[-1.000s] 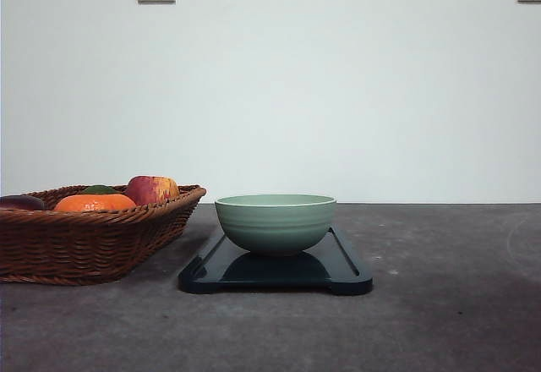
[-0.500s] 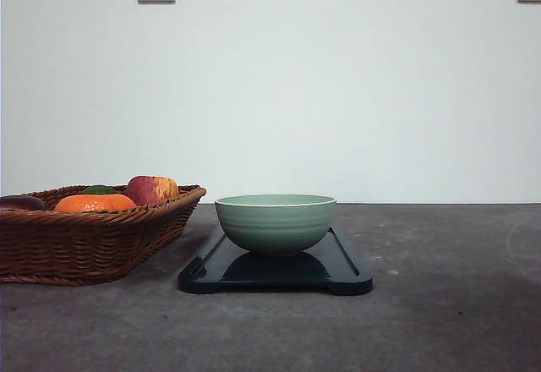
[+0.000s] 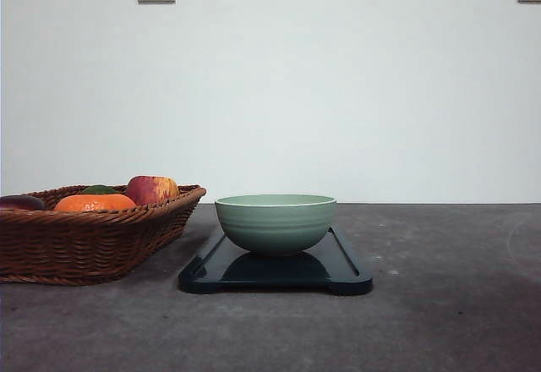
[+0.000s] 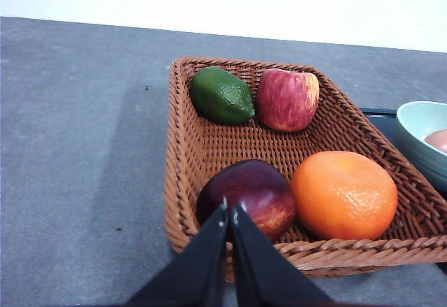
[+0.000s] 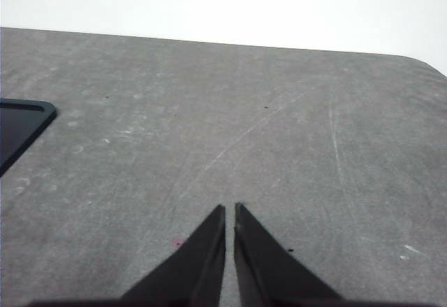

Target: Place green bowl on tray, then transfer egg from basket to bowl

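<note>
The green bowl [image 3: 275,222] stands upright on the dark tray [image 3: 342,266] in the middle of the table. In the left wrist view a slice of the bowl [image 4: 419,129] shows at the edge, with the light reddish-brown egg [image 4: 438,140] lying inside it. The wicker basket [image 3: 76,245] [image 4: 202,146] sits to the left of the tray. My left gripper [image 4: 230,211] is shut and empty, hovering over the basket's near rim by a dark red apple. Over bare grey table my right gripper [image 5: 230,213] is shut on nothing, with the tray's corner [image 5: 17,129] off to one side.
In the basket lie a lime [image 4: 221,95], a red-yellow apple [image 4: 287,100], an orange [image 4: 343,195] and a dark red apple [image 4: 251,195]. Bare table lies to the right of the tray [image 3: 456,262]. A white wall stands behind.
</note>
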{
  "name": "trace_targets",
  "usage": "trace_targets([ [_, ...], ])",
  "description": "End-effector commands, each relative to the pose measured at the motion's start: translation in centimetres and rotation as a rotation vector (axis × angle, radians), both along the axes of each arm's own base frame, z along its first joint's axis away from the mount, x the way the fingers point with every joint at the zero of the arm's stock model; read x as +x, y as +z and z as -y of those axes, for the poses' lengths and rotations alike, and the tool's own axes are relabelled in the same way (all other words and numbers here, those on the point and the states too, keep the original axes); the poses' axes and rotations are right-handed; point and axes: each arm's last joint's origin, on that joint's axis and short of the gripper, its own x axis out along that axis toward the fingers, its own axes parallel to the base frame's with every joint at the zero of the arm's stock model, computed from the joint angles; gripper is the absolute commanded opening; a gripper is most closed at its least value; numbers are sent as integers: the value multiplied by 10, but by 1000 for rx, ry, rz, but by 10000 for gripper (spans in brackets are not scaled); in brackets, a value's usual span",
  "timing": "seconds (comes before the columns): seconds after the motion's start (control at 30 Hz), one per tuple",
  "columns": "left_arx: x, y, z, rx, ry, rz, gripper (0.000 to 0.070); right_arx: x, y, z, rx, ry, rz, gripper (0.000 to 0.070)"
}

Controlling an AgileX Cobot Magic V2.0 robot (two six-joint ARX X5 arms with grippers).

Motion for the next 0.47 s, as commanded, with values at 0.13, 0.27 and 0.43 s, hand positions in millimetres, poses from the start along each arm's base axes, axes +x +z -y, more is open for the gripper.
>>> trace_targets([
  [0.13, 1, -7, 0, 11, 0, -27, 0, 0, -2, 0, -5, -2, 0, 16],
  [0.27, 1, -7, 0, 11, 0, -27, 0, 0, -2, 0, -5, -2, 0, 16],
  [0.43, 1, -7, 0, 11, 0, -27, 0, 0, -2, 0, -5, -2, 0, 16],
])
